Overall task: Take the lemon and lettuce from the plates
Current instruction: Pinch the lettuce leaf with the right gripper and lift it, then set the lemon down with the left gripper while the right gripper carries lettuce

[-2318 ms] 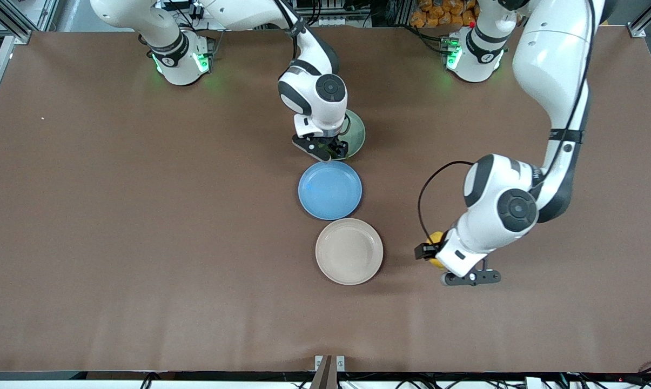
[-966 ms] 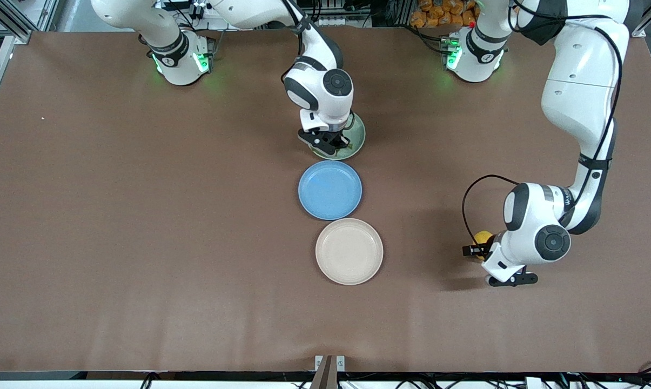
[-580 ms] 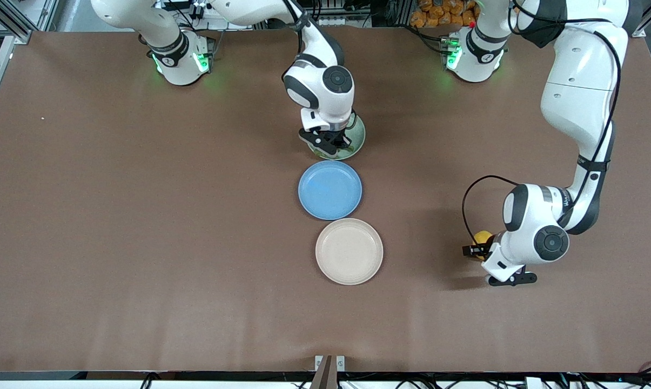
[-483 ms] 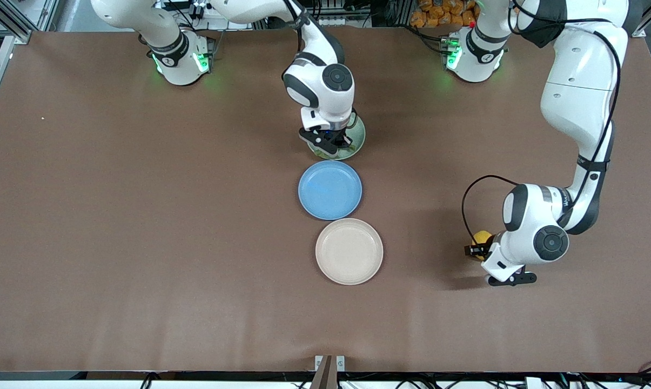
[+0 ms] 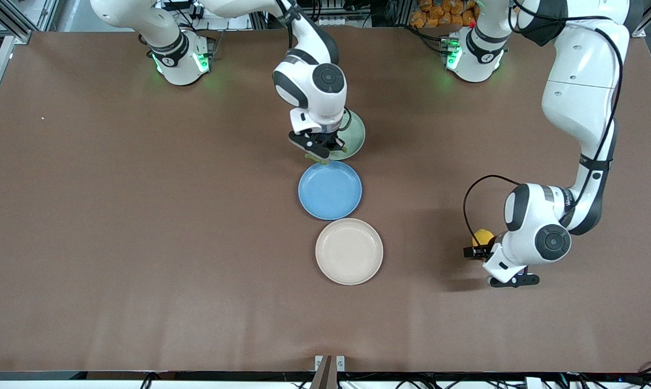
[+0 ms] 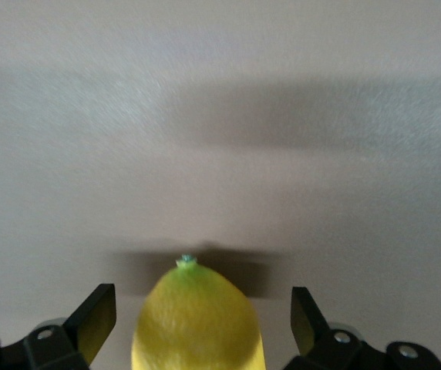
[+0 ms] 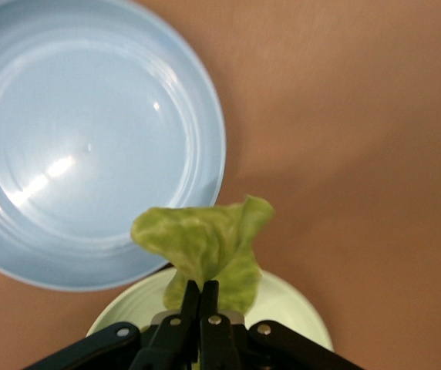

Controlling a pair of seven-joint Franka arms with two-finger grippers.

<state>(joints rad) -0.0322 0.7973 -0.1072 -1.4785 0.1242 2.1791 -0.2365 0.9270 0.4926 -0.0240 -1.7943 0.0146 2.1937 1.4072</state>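
My right gripper (image 5: 318, 151) is shut on the lettuce (image 5: 317, 158), a crinkled green leaf, and holds it in the air over the edge of the mint green plate (image 5: 355, 135). The right wrist view shows the leaf (image 7: 205, 247) pinched in the fingertips (image 7: 201, 297) above the mint plate (image 7: 301, 320). The beige plate (image 5: 349, 251) is bare. My left gripper (image 5: 479, 247) is low at the table toward the left arm's end. It is open around the yellow lemon (image 5: 483, 236). In the left wrist view the lemon (image 6: 197, 320) sits between the fingers (image 6: 97, 320) with a gap on each side.
A bare blue plate (image 5: 329, 190) lies between the mint and beige plates and shows in the right wrist view (image 7: 89, 139). The three plates form a row at mid-table. Brown tabletop surrounds them.
My right gripper has risen from the mint plate with the lettuce and shifted toward the blue plate. My left arm carried the lemon toward its end of the table, then stayed there.
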